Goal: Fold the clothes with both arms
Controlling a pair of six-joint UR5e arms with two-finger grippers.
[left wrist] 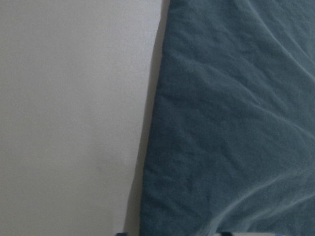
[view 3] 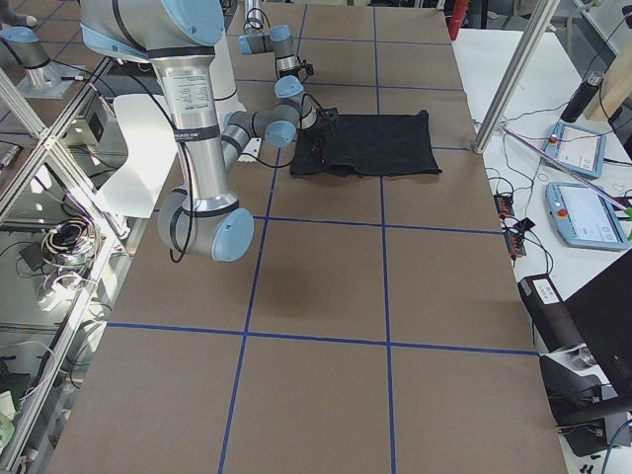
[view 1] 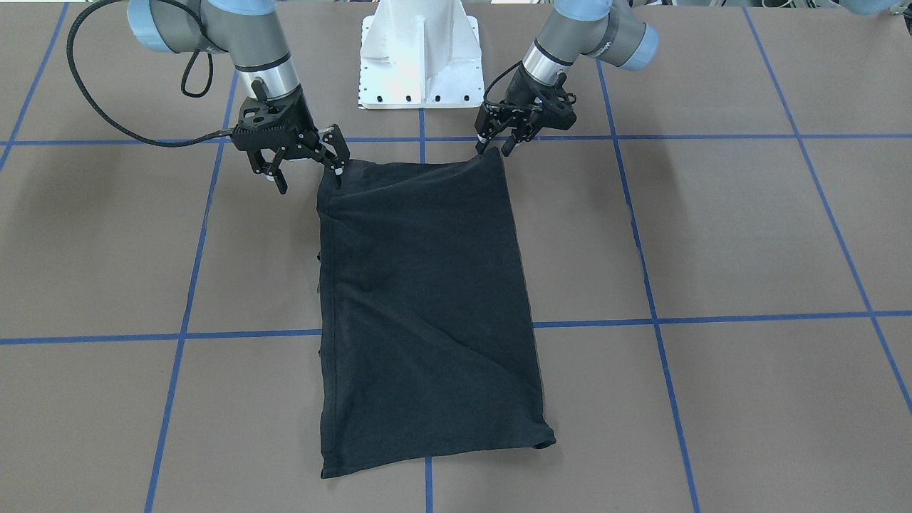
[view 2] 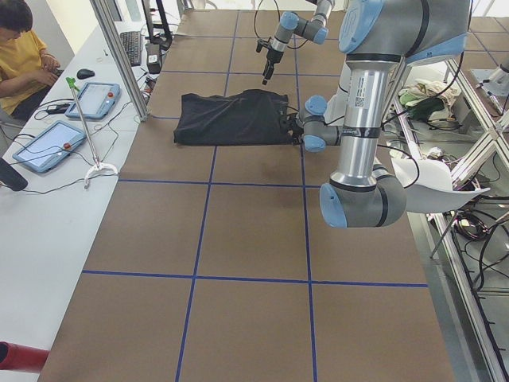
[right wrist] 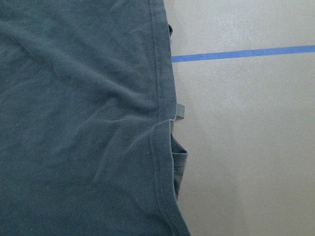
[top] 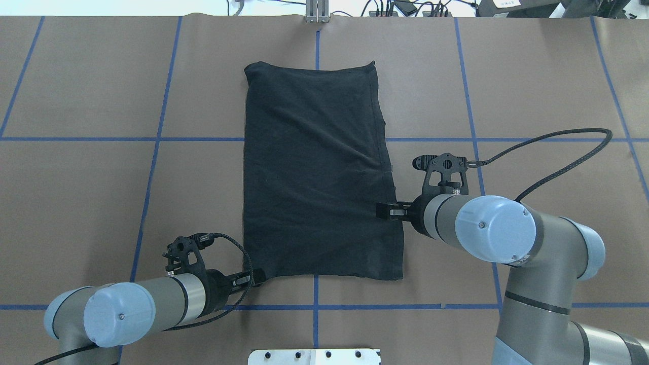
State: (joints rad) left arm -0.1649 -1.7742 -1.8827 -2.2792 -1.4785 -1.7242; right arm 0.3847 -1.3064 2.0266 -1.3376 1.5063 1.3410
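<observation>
black two-finger left gripper [view 1: 494,150] and right gripper [view 1: 308,182] gaped at the folded black t-shirt's [view 1: 427,299] corners; shallow pinches could snag one layer.

Table [top: 76,213]: a brown surface is seen, divided into large squares by blue tape lines [top: 152,139].
T-shirt [top: 317,172]: laid flat at the centre, folded into a long black rectangle and lightly creased, with tape lines covered by it.
White base pedestal [view 1: 420,64]: set at 6 o'clock of the T-shirt in the overhead view, apart from it.
</observation>
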